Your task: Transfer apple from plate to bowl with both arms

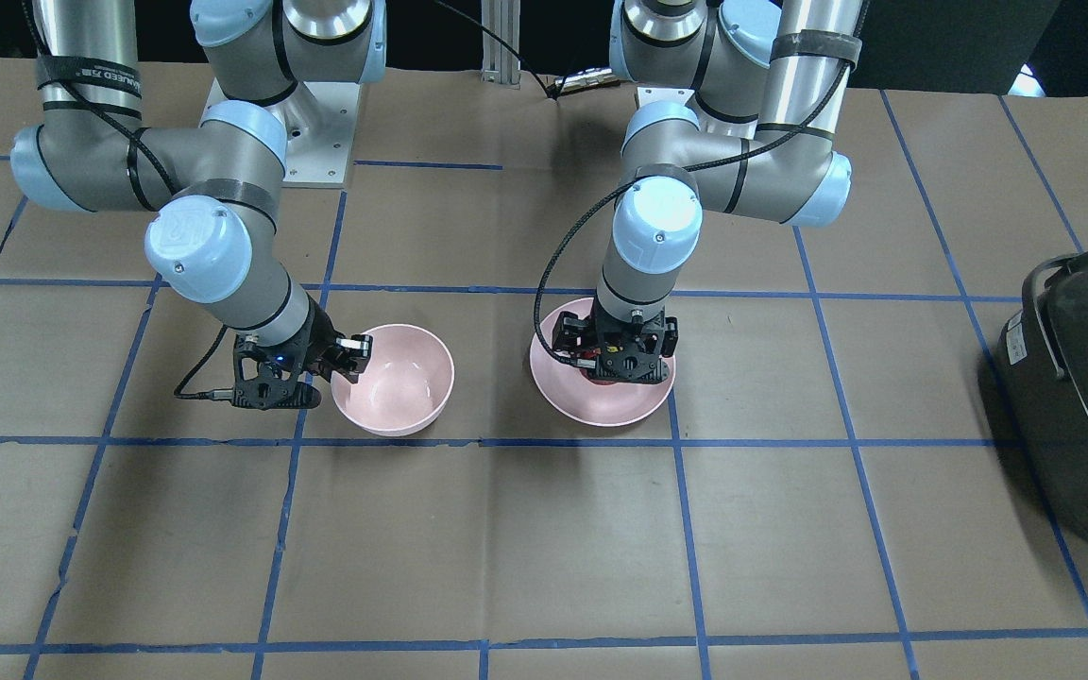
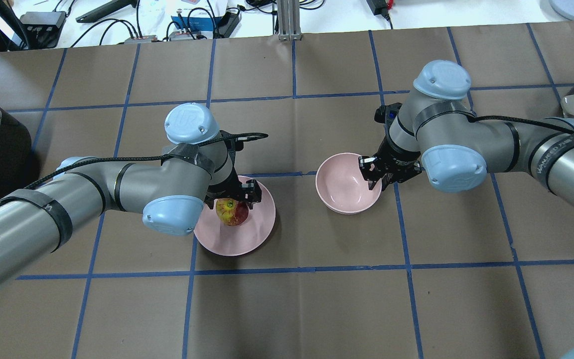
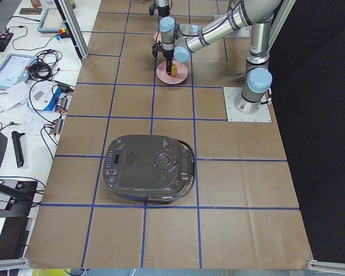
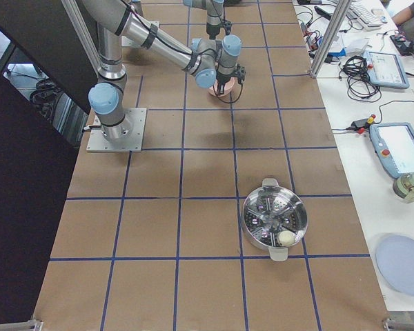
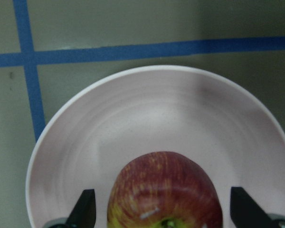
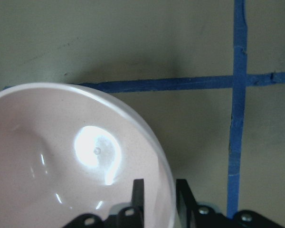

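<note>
Two grey-silver robot arms with light blue joint caps work over a table covered in brown paper (image 2: 317, 304) and marked into squares with blue tape. The small, glossy red apple with a yellow-green patch at its stem (image 2: 231, 212) sits on the flat, round pale pink plate (image 2: 249, 239), toward the side nearest the left arm. The black left gripper (image 2: 232, 201) points straight down over the apple. In the left wrist view its two fingers (image 5: 85, 209) stand apart, one on each side of the fruit, with a strip of plate visible between each finger and the apple's skin.

The deep, round pale pink bowl (image 2: 344, 187) stands upright on the robot's right of the plate, near it but not touching. The black right gripper (image 2: 374, 172) is opening at the bowl's edge nearest the right arm. The right wrist view shows its fingers (image 6: 138, 194) drawn close together, one inside the rim and one outside, with the wall between them. The bowl's glossy inside shows a bright spot of reflected light.

A dark grey rice cooker with a rounded lid (image 3: 149, 169) sits well apart at the table's end on the robot's left. A round steel steamer pot with a perforated insert (image 4: 274, 221) stands at the opposite end, with a pale round object resting inside it.
</note>
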### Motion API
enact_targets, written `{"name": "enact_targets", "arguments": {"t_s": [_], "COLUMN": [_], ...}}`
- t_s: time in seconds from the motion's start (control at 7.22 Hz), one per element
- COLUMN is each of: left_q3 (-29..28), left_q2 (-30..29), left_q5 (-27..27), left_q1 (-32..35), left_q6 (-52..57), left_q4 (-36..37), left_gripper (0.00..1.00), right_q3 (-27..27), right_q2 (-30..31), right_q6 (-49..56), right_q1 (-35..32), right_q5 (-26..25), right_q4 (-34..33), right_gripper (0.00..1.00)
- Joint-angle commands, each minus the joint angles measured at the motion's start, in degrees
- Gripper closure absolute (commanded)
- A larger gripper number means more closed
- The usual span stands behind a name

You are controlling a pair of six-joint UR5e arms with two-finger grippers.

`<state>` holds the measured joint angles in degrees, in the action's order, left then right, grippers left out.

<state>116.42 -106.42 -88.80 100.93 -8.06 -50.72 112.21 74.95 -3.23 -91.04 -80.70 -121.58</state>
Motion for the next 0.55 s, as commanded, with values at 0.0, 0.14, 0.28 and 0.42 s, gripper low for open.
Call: {"name": "enact_targets", "arguments": {"t_s": [0.0,0.14,0.28,0.42], "left_q3": [-0.05,-0.23,-0.58,-2.06], "left_q2": [-1.07,-0.47,-0.11,0.59], "left_q5": [-0.05,-0.23,-0.32,0.12], "left_q1": [0.58,0.58,0.58,1.45], "left_q6": [0.32,0.59,-0.28,-3.33], "left_q4": [0.71,0.71,0.89,0.37], "left_gripper": [0.26,0.54,0.76,0.80], "right_q3": [-2.95,-6.36,-10.05,-13.74], "right_q2": [0.89,3.33,6.75,9.39], "right_q6": [-0.11,0.07,0.68,1.03], "right_q1": [0.77,2.25,4.27,6.90], "right_q5": [-1.47,-4.79,-5.34,-8.30], "right_q4": [1.42,5.00,11.04,16.58], "right_gripper": [0.00,0.00,0.00,0.00]}}
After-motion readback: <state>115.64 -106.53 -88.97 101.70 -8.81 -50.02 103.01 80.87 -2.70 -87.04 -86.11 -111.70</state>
